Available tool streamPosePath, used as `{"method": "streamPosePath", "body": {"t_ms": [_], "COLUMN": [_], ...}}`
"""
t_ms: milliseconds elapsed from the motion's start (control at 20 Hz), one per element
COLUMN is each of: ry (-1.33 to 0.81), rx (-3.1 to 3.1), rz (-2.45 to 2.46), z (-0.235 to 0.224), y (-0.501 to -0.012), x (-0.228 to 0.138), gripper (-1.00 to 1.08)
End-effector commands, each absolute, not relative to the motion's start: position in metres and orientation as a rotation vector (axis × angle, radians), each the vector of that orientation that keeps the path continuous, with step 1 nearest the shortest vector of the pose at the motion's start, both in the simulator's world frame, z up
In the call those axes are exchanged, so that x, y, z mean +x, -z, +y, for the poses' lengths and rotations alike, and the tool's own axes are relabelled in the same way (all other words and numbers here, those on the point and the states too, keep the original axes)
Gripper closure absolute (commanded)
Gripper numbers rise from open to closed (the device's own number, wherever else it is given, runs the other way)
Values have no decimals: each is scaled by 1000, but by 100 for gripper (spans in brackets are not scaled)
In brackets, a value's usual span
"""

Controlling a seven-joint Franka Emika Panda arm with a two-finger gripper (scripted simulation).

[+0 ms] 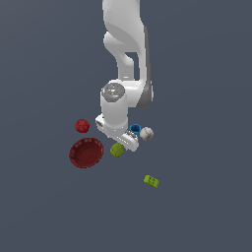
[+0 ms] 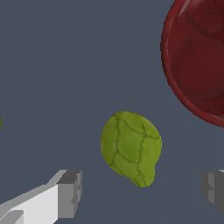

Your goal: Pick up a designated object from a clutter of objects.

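Observation:
The designated object (image 2: 131,148) is an olive yellow-green, pear-shaped lump with dark cracks; it lies on the grey floor. In the exterior view the designated object (image 1: 116,149) sits just by the white hand, between the red bowl and the blue cup. My gripper (image 2: 142,192) is open, with one grey fingertip (image 2: 70,192) on each side and the fruit a little beyond the gap, touching neither. In the exterior view the gripper (image 1: 124,143) hangs low over the clutter of objects, its fingers mostly hidden by the hand.
A dark red ribbed bowl (image 1: 86,152) (image 2: 197,57) lies close beside the fruit. A red ball (image 1: 81,126) sits behind the bowl. A blue cup (image 1: 135,129) and a white baseball (image 1: 146,133) are by the hand. A green brick (image 1: 151,181) lies apart.

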State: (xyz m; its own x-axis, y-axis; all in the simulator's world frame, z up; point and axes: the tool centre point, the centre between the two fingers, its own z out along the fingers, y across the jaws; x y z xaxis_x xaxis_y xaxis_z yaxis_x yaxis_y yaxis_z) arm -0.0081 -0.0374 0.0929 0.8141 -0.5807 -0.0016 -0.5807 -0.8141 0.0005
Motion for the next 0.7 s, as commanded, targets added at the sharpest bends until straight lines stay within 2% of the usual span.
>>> {"method": "streamPosePath", "body": {"t_ms": [0, 300, 650], "ry": [0, 2, 1], "rx": [2988, 2990, 2989], "rz": [-969, -963, -967], "z": [-38, -38, -38], "y": [-91, -84, -54], "x": [-8, -9, -10], "gripper": [-92, -92, -92]}}
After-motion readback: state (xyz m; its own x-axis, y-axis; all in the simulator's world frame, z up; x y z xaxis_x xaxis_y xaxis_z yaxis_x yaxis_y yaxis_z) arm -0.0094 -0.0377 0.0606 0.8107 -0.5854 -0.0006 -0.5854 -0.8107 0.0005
